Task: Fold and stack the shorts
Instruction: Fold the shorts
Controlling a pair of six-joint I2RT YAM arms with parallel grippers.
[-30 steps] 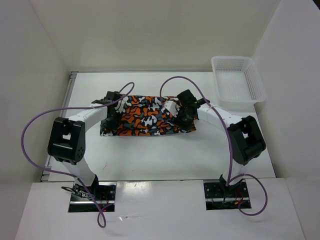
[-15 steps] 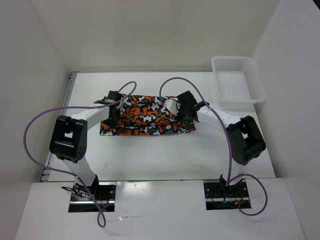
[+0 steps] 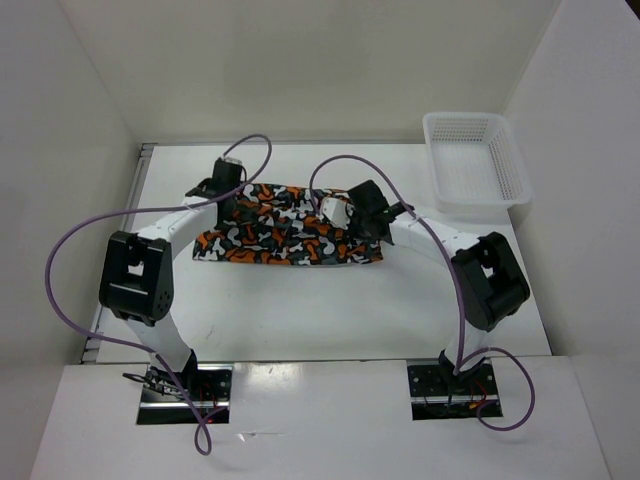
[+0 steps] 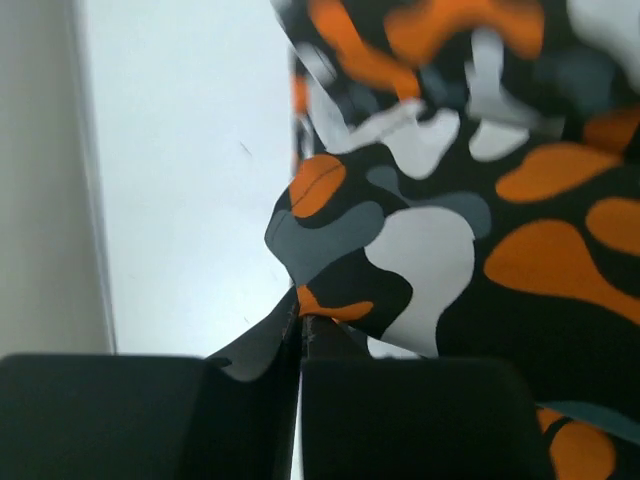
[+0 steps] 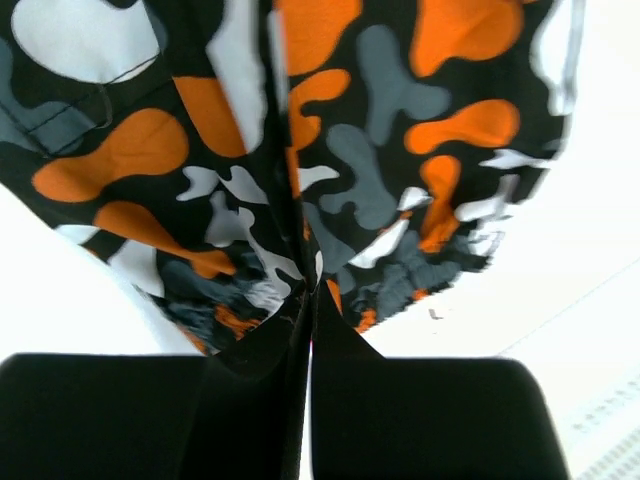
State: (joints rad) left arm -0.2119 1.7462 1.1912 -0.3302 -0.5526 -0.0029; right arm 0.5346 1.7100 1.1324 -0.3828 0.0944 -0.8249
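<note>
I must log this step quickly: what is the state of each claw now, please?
Left claw: closed, pinching the camouflage shorts.
Right claw: closed, pinching the same shorts.

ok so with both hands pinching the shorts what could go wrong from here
The left hand grips only a thin edge of the shorts, so the cloth could slip out when it is lifted. The right hand seems to pinch bunched layers near the hem, so one layer may drop free and leave the fold uneven.
</note>
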